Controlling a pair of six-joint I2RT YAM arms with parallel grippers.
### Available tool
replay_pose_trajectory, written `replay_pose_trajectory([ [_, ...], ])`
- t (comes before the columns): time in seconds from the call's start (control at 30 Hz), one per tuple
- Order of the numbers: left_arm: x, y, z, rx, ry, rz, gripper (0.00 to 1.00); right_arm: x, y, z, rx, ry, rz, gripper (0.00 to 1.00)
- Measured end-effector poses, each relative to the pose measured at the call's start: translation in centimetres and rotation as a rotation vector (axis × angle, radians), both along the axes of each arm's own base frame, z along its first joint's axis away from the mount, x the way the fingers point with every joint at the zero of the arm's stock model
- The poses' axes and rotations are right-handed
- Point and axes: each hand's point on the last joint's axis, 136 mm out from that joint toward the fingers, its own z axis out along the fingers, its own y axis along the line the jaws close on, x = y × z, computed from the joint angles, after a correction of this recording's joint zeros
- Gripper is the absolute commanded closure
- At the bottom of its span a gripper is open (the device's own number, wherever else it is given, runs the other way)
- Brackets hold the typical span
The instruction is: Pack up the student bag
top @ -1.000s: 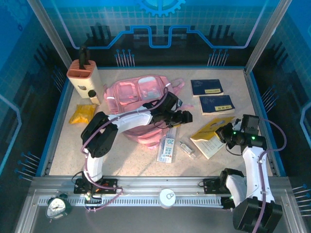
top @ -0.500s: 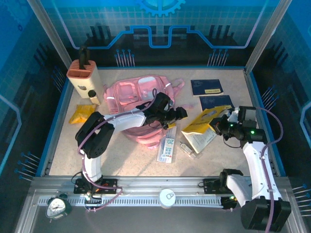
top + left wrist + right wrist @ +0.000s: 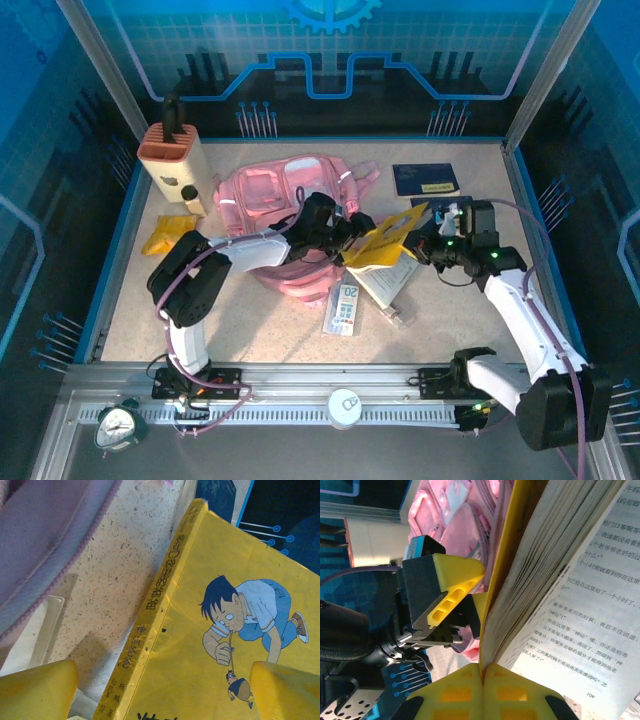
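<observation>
We locate the student bag (image 3: pixel 285 200) on the tabletop (image 3: pixel 250 320), left of centre, toward the far side. The knife block (image 3: pixel 170 155) stands in the far left corner, left of the bag. A packet (image 3: pixel 168 236) lies near of the block, at the left of the bag. The open book (image 3: pixel 385 250) sits just right of the bag, between the left tool (image 3: pixel 352 230) and the right tool (image 3: pixel 425 245). A booklet (image 3: pixel 425 180) lies far of the book, toward the right. A flat box (image 3: pixel 345 305) lies near of the bag and the book; a small case (image 3: pixel 397 314) lies just right of it. An alarm clock (image 3: pixel 120 425) rests on the near rail (image 3: pixel 300 412), at the left.
</observation>
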Motion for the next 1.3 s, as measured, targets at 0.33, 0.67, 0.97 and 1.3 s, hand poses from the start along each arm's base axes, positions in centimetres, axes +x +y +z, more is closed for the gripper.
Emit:
replay_pose_trajectory([
  [0.33, 0.2, 1.4, 1.1, -0.052, 0.005, 0.054, 0.30, 0.9, 1.1, 0.9, 0.023, -0.054, 0.026, 1.00],
  [0.67, 0.7, 2.4, 3.4, -0.063, -0.059, 0.061, 0.61, 1.5, -0.3, -0.5, -0.007, -0.029, 0.007, 1.00],
  [0.97, 0.6, 2.6, 3.0, -0.041, -0.061, 0.054, 0.87, 1.4, -0.4, -1.1, -0.004, -0.008, 0.014, 1.00],
  [1.3, 0.6, 2.8, 3.7, -0.017, -0.080, 0.043, 1.00, 1.1, -0.7, -1.7, 0.004, 0.016, 0.007, 0.74],
])
